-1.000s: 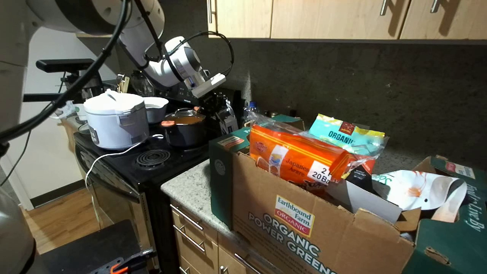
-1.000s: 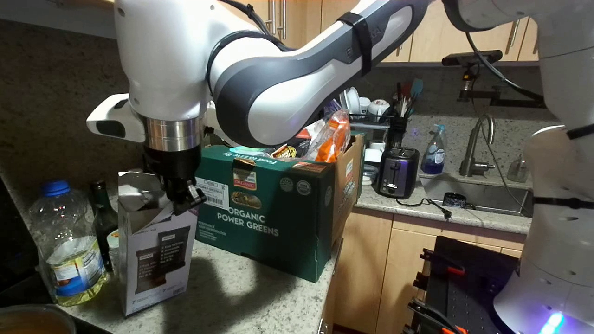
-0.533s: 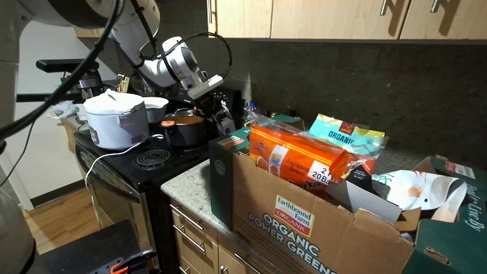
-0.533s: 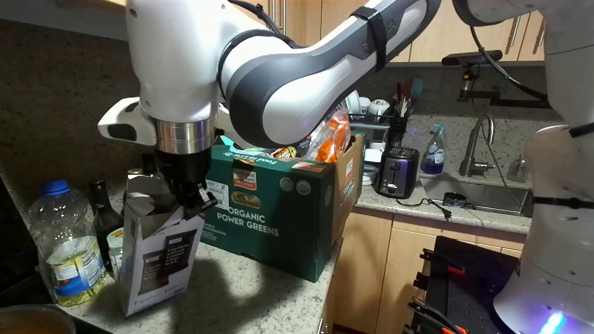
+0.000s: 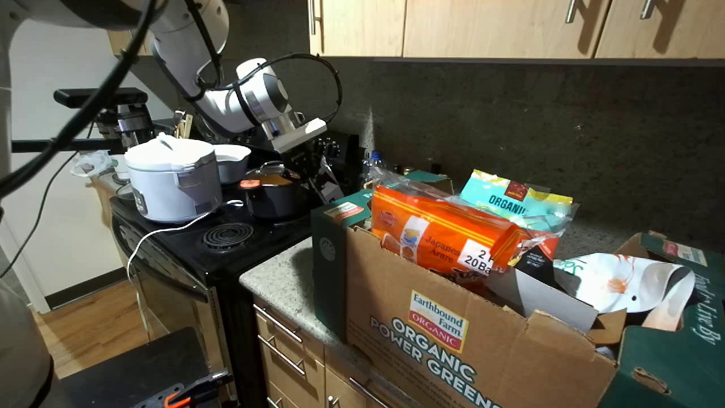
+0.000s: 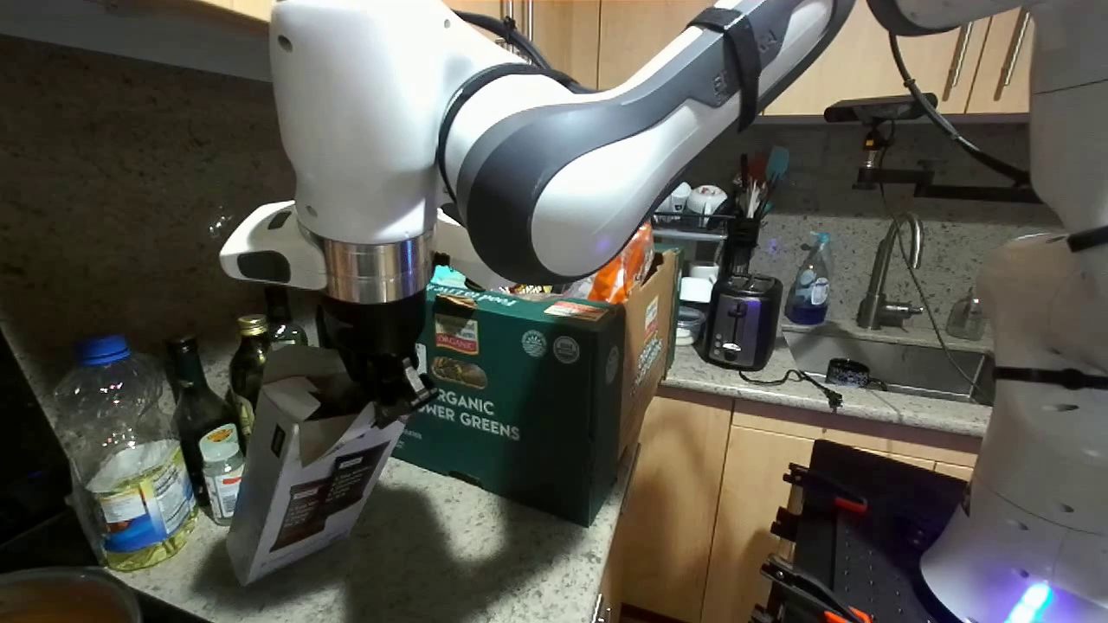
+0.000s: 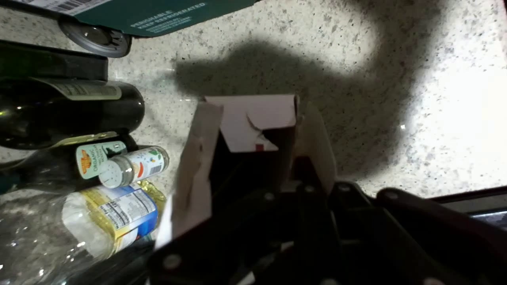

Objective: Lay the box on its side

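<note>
On the counter (image 6: pixel 563 562), white box (image 6: pixel 313 480), tilted further

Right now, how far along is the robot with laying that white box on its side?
Partway, I'd judge. Done: the pincer has hold of the white box by the edge of its open top, in the wrist view. In hand: the tipping; in an exterior view the box leans, neither upright nor flat. Left: lowering it onto its side on the counter, then probably letting go.
</note>
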### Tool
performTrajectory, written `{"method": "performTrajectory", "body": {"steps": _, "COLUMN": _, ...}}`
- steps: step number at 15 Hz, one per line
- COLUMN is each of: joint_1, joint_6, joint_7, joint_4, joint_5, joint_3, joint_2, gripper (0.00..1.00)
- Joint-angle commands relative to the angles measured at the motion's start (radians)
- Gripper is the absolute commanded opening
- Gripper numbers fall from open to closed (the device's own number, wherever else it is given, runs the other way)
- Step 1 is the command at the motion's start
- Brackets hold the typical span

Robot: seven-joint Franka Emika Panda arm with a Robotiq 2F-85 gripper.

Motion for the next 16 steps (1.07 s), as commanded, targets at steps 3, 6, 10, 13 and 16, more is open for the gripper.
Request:
{"method": "performTrajectory", "body": {"steps": 3, "joint_1": -0.025, "joint_6": -0.003, "joint_7": -0.022, "joint_4": -0.088, "joint_5": 0.039, "joint_3": 0.011, "joint_2": -0.026, "gripper": 0.00}}
{"method": "performTrajectory", "body": {"steps": 6, "joint_1": -0.031, "joint_6": -0.005, "joint_7": -0.028, "joint_4": -0.109, "joint_5": 0.051, "joint_3": 0.010, "joint_2": -0.025, "gripper": 0.00}}
{"method": "performTrajectory", "body": {"steps": 10, "joint_1": -0.041, "joint_6": 0.001, "joint_7": -0.043, "joint_4": -0.129, "joint_5": 0.058, "joint_3": 0.010, "joint_2": -0.022, "gripper": 0.00}}
{"method": "performTrajectory", "body": {"steps": 13, "joint_1": -0.050, "joint_6": 0.010, "joint_7": -0.067, "joint_4": -0.145, "joint_5": 0.068, "joint_3": 0.011, "joint_2": -0.015, "gripper": 0.00}}
{"method": "performTrajectory", "body": {"steps": 16, "joint_1": -0.062, "joint_6": 0.018, "joint_7": -0.112, "joint_4": -0.156, "joint_5": 0.102, "joint_3": 0.014, "joint_2": -0.005, "gripper": 0.00}}
